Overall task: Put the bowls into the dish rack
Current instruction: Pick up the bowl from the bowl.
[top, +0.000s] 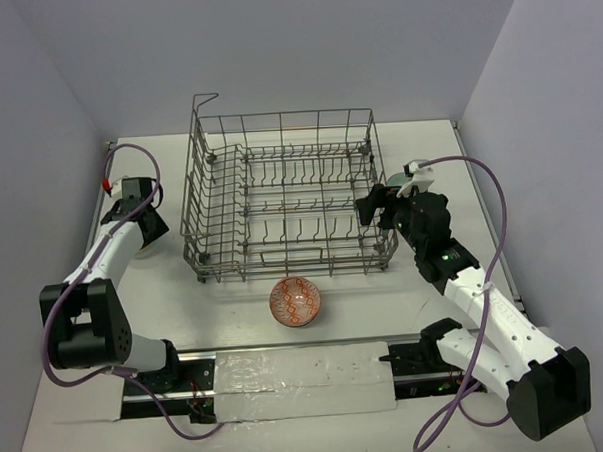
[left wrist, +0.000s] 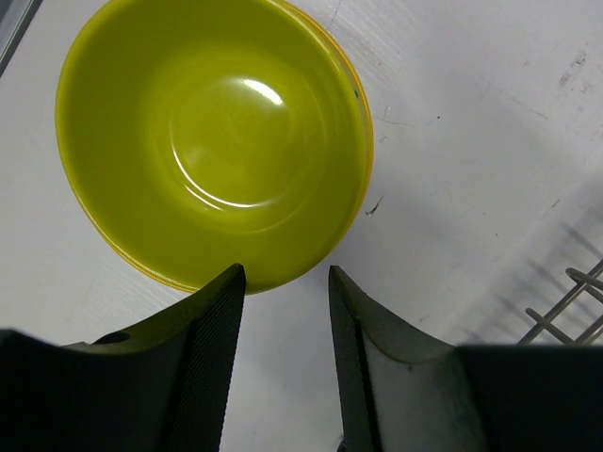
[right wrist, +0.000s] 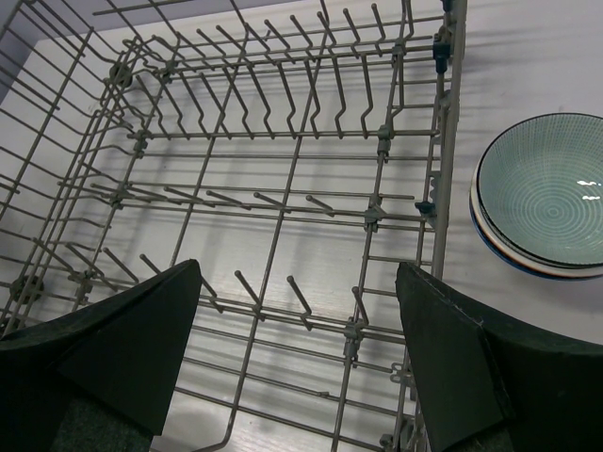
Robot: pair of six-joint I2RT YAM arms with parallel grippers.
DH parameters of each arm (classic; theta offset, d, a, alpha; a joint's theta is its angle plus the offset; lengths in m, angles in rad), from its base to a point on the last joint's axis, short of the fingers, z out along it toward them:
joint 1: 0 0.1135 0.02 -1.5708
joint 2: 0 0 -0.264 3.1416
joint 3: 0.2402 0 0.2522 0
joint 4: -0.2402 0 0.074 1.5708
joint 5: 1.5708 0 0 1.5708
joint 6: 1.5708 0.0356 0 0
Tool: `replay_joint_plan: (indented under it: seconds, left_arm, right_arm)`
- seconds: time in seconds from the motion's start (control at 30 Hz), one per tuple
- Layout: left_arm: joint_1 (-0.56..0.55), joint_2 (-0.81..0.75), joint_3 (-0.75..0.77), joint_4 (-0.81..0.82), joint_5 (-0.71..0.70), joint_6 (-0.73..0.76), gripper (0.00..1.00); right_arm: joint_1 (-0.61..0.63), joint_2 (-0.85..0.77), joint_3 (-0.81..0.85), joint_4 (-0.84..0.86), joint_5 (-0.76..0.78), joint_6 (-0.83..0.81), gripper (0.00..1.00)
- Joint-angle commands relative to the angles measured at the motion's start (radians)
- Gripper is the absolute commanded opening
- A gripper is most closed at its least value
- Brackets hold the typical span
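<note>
My left gripper (left wrist: 283,275): jaws half spread, tips at the near rim of the lime bowl (left wrist: 212,141), upper left of frame; nothing pinched. My right gripper (right wrist: 297,282): jaws wide, empty, over the dish rack (right wrist: 443,141). Step, by my read: first pickup. Next: lower, close on rim, lift level.

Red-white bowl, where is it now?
Top view: red-white bowl sits on the table, outside the dish rack, just by the middle of its near wall.
</note>
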State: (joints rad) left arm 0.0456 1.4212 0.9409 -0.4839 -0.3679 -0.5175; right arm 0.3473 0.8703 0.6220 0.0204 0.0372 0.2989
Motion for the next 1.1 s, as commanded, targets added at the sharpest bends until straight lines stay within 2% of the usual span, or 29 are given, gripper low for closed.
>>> replay_joint_plan:
  seconds: [0.0,0.47,0.6,0.7,0.8,1.07]
  left_arm:
    - [0.005,0.012,0.045,-0.018,-0.028,-0.006,0.45]
    - [0.004,-0.001,0.053,-0.019,-0.046,-0.007,0.4]
    - [0.005,-0.005,0.055,-0.018,-0.054,-0.006,0.3]
    - [0.005,-0.01,0.056,-0.019,-0.06,-0.006,0.26]
    - [0.004,-0.021,0.058,-0.016,-0.065,-0.004,0.17]
    - [0.005,-0.034,0.061,-0.015,-0.078,-0.004,0.15]
  right_arm:
    - [0.004,0.006,0.051,-0.004,0.004,-0.003,0.91]
    - [0.002,0.012,0.053,-0.005,0.006,-0.001,0.91]
    - [0.004,0.013,0.054,-0.004,0.006,-0.001,0.91]
    - [0.004,0.013,0.053,-0.004,0.006,-0.001,0.91]
    - [0.004,0.015,0.054,-0.004,0.006,-0.001,0.91]
    - [0.004,0.022,0.054,-0.005,0.004,0.0,0.91]
